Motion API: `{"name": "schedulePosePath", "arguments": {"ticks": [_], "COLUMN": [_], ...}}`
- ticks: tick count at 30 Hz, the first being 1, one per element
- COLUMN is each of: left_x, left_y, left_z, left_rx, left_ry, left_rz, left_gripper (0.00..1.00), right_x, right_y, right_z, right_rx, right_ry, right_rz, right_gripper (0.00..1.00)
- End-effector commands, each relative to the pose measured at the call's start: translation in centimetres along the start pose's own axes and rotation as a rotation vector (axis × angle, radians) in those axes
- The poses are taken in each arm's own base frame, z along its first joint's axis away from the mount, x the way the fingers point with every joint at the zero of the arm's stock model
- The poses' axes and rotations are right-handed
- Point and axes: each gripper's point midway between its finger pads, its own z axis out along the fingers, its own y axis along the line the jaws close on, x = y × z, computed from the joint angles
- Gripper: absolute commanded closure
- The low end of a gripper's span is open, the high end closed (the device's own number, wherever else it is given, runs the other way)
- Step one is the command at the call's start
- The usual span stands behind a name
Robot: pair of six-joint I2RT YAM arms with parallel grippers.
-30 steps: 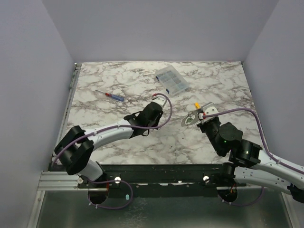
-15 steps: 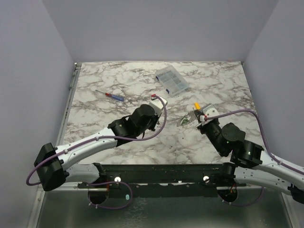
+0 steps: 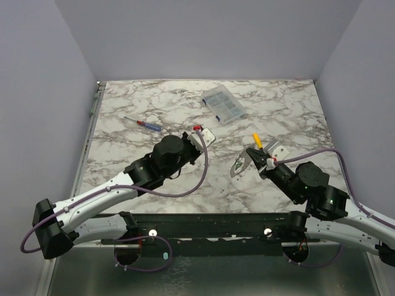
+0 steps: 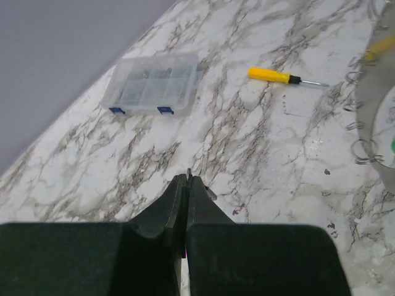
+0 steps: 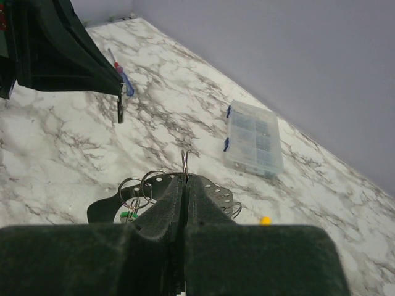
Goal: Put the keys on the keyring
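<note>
My left gripper (image 4: 187, 179) is shut on one small thin key whose edge sticks out past the tips. The key hangs below that gripper in the right wrist view (image 5: 120, 109). In the top view the left gripper (image 3: 198, 146) sits left of the right one. My right gripper (image 5: 185, 179) is shut on a wire keyring (image 5: 184, 163) fixed to a dark perforated strap (image 5: 105, 206) with several other rings. It holds them above the table (image 3: 249, 162). The strap loop also shows at the right edge of the left wrist view (image 4: 370, 117). No other keys show clearly.
A yellow-handled screwdriver (image 3: 255, 138) lies just behind the right gripper. A clear compartment box (image 3: 223, 105) sits at the back centre. A red-and-blue screwdriver (image 3: 143, 124) lies at the back left. Purple walls close in three sides.
My left arm has swung and its gripper has risen and turned. My right gripper has shifted a little toward me and left, carrying the strap and rings with it.
</note>
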Motion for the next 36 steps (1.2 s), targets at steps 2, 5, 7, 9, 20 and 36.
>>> {"name": "schedulePosePath", "arguments": {"ticks": [2, 5, 7, 9, 20, 36], "left_x": [-2.8, -2.7, -2.3, -1.7, -1.0, 0.3], "left_y": [-2.2, -2.0, -2.0, -2.1, -2.7, -4.4], "left_z": [-2.3, -3.4, -3.7, -3.8, -5.0, -4.8], "left_rx": [0.142, 0.123, 0.124, 0.129, 0.181, 0.272], "left_ry": [-0.311, -0.386, -0.389, -0.386, -0.437, -0.449], "left_rz": [0.177, 0.177, 0.187, 0.183, 0.211, 0.298], "left_gripper": [1.00, 1.00, 1.00, 1.00, 1.00, 1.00], "right_x": [-1.3, -1.4, -1.4, -1.4, -0.5, 2.0], "right_y": [2.1, 3.5, 4.6, 5.6, 7.6, 6.3], "right_z": [-0.5, -0.9, -1.1, -1.1, 0.5, 2.5], "right_rx": [-0.140, -0.229, -0.290, -0.349, -0.442, -0.300], "right_ry": [-0.082, -0.108, -0.117, -0.118, -0.148, -0.098], "right_rz": [-0.010, -0.041, -0.065, -0.104, -0.357, -0.601], "right_gripper": [0.99, 0.99, 0.99, 0.99, 0.99, 0.99]}}
